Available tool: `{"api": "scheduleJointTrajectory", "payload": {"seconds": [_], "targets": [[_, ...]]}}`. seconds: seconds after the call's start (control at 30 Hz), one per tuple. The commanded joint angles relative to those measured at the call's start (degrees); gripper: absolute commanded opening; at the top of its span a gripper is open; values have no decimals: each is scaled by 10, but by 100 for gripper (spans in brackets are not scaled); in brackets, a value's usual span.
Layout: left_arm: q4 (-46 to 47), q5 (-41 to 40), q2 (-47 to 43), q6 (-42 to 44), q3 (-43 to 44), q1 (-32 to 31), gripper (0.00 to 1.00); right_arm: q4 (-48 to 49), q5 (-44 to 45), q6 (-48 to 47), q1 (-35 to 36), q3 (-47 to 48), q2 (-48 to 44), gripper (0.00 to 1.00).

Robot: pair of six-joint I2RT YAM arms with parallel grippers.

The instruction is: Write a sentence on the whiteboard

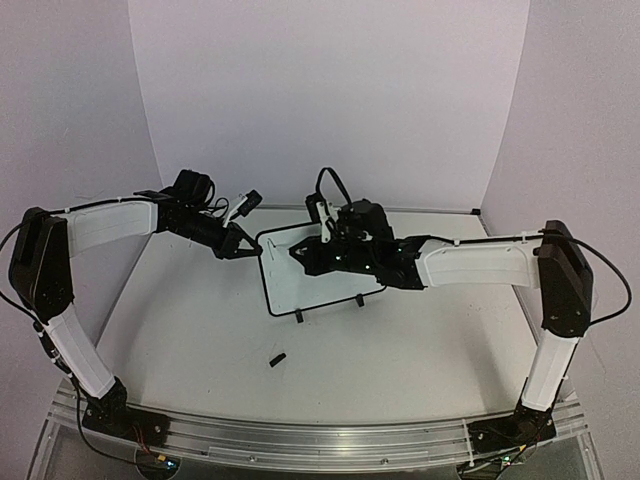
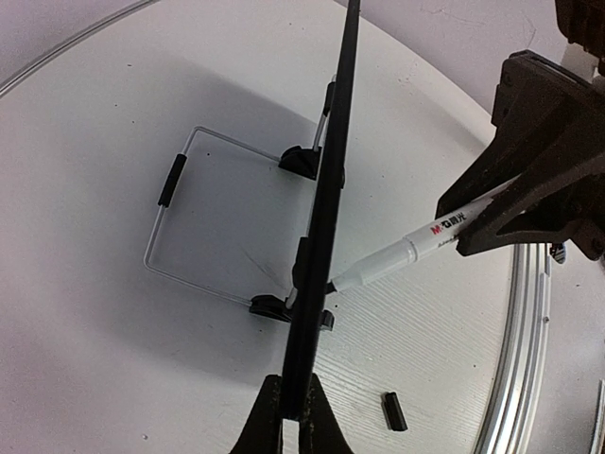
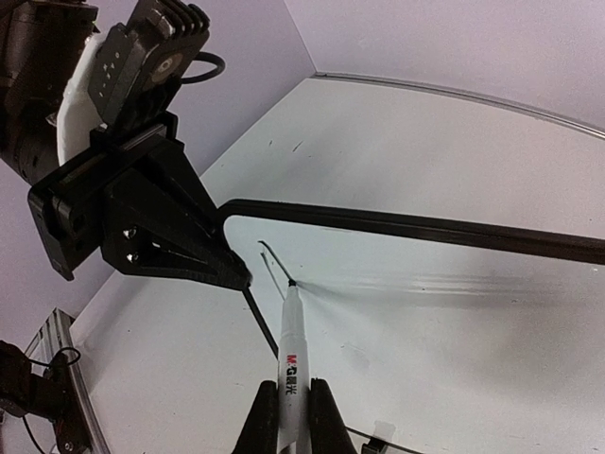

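The left hand [image 1: 238, 243] clamps the black-framed whiteboard [image 1: 305, 285]; the right hand [image 1: 303, 253] grips a white marker [image 3: 292, 364]. Pressing hard could twist the board loose.

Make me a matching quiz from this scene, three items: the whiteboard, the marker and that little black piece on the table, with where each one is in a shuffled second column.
Column one:
1. whiteboard
2. marker
3. small black piece

Column two:
A. lying loose on the table, in front of the board
B. edge pinched by the left gripper
C. clamped in the right gripper, tip at the board's face

Pairs: 1-B, 2-C, 3-A
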Motion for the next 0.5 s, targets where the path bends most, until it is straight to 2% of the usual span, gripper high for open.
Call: {"api": "scheduleJointTrajectory", "payload": {"seconds": [0.0,0.47], "targets": [[-46,-24,-2,18,0,-15,0,0,-11,-3,-8,30,16,0],[-47,-26,-1,20,0,-15,0,-4,10,1,-9,29,19,0]]}}
